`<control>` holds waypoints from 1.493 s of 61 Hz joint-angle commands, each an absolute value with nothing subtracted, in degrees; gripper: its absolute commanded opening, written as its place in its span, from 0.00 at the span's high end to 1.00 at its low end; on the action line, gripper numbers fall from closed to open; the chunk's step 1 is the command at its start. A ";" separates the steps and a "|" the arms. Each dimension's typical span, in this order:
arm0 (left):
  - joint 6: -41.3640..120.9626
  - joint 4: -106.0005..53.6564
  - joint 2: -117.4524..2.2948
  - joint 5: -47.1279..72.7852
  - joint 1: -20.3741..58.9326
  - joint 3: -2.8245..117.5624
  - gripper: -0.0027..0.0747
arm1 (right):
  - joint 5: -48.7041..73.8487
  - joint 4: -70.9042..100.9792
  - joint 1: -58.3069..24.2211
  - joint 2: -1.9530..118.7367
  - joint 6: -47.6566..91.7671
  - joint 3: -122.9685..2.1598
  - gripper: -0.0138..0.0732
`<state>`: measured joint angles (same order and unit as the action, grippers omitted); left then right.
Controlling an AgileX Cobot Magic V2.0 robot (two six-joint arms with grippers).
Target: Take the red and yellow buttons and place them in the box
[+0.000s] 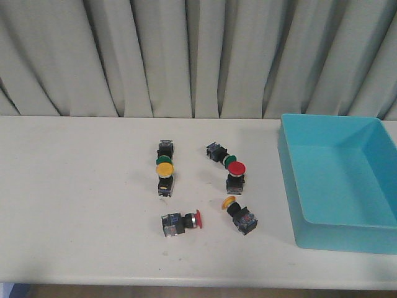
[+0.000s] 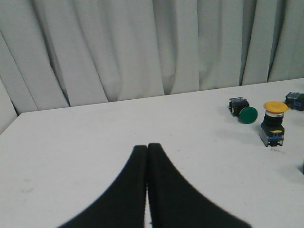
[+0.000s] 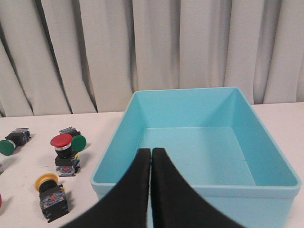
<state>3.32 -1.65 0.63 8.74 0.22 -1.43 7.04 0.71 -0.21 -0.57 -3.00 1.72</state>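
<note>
**Buttons on worktop, box unfilled**

Red and yellow buttons (image 1: 181, 222) (image 1: 240, 214) (image 1: 164, 176) (image 1: 235, 173) lie mid-worktop (image 1: 74, 205), left of the box (image 1: 340, 180). Left tool (image 2: 147, 148) and right tool (image 3: 151, 152) are clenched, holding nothing.

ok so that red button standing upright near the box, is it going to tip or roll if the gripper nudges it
Probably tips easily: the upright red button carries a wide cap on a narrower black body, so it looks top-heavy. Once down, it may roll in an arc on the round cap, like the red one lying on its side. It looks rigid, hard plastic.
</note>
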 commanded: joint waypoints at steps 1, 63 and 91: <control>3.11 -2.31 1.44 4.45 0.53 -4.32 0.97 | 2.55 0.52 -0.13 -1.23 -3.03 2.06 0.85; 3.11 -2.31 1.44 2.89 0.53 -4.32 0.97 | -1.33 -1.13 -0.13 -1.23 -2.47 1.92 0.85; -2.76 -3.75 -7.60 -12.74 0.53 9.67 0.97 | -19.29 -2.33 -0.13 15.76 1.93 -23.05 0.85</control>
